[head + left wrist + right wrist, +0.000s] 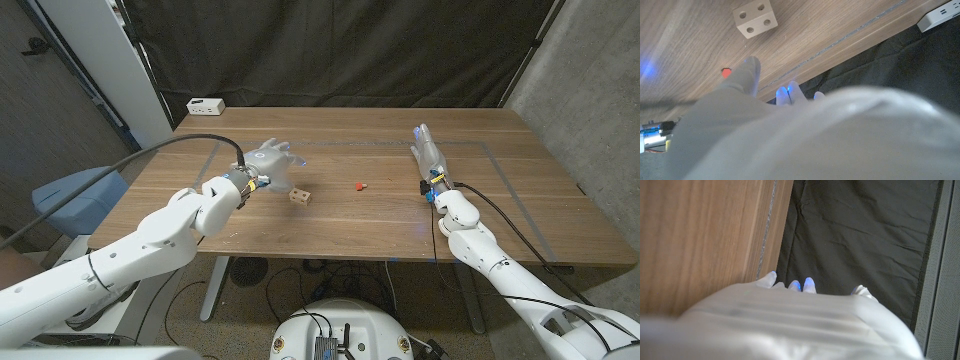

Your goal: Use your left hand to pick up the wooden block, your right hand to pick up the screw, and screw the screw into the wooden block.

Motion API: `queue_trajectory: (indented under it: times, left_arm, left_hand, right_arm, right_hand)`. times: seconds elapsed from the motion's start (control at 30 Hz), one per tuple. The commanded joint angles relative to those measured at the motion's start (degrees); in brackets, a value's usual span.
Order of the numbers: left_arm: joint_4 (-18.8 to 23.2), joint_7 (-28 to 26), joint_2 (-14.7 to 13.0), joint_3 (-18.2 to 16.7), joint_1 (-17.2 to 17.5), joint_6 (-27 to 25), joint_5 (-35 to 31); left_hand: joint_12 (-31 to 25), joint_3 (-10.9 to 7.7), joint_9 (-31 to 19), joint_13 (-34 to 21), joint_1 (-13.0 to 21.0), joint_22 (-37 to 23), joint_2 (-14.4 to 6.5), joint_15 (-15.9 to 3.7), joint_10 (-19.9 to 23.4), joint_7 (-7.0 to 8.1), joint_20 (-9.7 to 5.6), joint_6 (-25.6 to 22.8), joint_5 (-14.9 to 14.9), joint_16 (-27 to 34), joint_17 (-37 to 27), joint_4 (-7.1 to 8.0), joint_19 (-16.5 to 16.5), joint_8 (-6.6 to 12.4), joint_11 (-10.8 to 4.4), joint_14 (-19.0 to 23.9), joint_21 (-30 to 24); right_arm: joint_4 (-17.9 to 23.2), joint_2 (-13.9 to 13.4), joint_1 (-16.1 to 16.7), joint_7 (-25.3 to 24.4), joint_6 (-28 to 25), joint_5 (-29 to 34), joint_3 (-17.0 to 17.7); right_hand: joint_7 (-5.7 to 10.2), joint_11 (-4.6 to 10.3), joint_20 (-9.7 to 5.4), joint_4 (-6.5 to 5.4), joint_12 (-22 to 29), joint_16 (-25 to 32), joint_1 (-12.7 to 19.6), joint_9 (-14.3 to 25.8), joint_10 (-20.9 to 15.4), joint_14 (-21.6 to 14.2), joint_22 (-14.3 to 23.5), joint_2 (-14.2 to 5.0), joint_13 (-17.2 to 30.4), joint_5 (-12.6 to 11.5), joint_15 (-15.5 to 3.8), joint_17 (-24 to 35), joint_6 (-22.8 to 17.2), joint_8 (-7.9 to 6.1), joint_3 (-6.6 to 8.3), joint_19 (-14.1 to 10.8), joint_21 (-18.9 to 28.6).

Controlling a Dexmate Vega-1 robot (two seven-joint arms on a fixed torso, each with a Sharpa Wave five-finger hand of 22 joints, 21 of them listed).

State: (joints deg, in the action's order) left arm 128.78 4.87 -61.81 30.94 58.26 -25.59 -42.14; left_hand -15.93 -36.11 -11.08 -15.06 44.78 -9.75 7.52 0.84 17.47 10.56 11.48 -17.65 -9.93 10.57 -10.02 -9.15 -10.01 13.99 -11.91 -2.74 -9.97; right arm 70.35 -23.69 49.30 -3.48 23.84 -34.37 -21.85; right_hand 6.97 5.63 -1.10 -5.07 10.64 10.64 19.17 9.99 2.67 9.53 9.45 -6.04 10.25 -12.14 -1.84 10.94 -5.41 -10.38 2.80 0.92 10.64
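Note:
A small pale wooden block (299,197) with round holes sits on the table, a little toward the near edge from the middle; it also appears in the left wrist view as the block (755,18). A small red screw (361,186) lies to its right, seen also as a red dot (726,73). My left hand (270,160) hovers left of and behind the block with fingers spread, holding nothing. My right hand (425,150) stands at the right of the table, fingers stretched toward the far edge, empty and well apart from the screw.
A white power strip (206,105) lies at the table's far left corner, also seen as (940,14). A dark curtain hangs behind the table. A blue chair (75,195) stands off the left side. Thin tape lines (490,150) mark the tabletop.

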Motion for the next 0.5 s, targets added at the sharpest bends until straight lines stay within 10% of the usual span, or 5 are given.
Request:
queue_trajectory:
  times: [0.03, 0.5]
  left_arm:
    - [0.66, 5.41, 1.44, 1.53, -0.19, -0.82, -7.69]
    - [-0.45, 14.73, 3.25, 2.39, -3.34, 2.11, -10.85]
  left_hand:
    - [0.03, 0.74, -0.06, -0.34, 0.25, -0.18, 0.07, 0.18, -0.55, -0.05, 0.66, 1.12, 0.12, 0.19, -0.17, 0.1, -4.28, -0.63, -0.03, -1.12, -0.36]
    - [1.67, 2.6, -0.07, -0.9, 0.82, -0.21, 0.47, 1.32, -4.31, -0.15, 0.67, 4.85, -0.16, 0.02, -0.21, -0.04, -5.68, -2.1, 0.0, -3.55, -0.47]
  right_arm:
    - [0.47, 0.29, 0.48, -1.03, -0.2, 0.3, -0.15]
    - [1.48, 0.44, 1.42, -2.85, -0.53, 0.85, -0.16]
  right_hand:
    - [0.45, 0.28, 0.28, 0.39, 0.06, 0.45, 0.11, 0.33, 0.33, 0.58, 0.29, 0.42, 0.19, -0.33, 0.01, -0.03, 0.01, -0.27, 0.0, -0.02, 0.24]
    - [0.6, 0.23, 0.75, 0.46, 0.0, 0.44, -0.02, 0.34, 0.57, 0.8, 0.3, 0.42, 0.2, -0.38, 0.55, 0.0, 0.11, -0.25, -0.05, 0.3, 0.14]
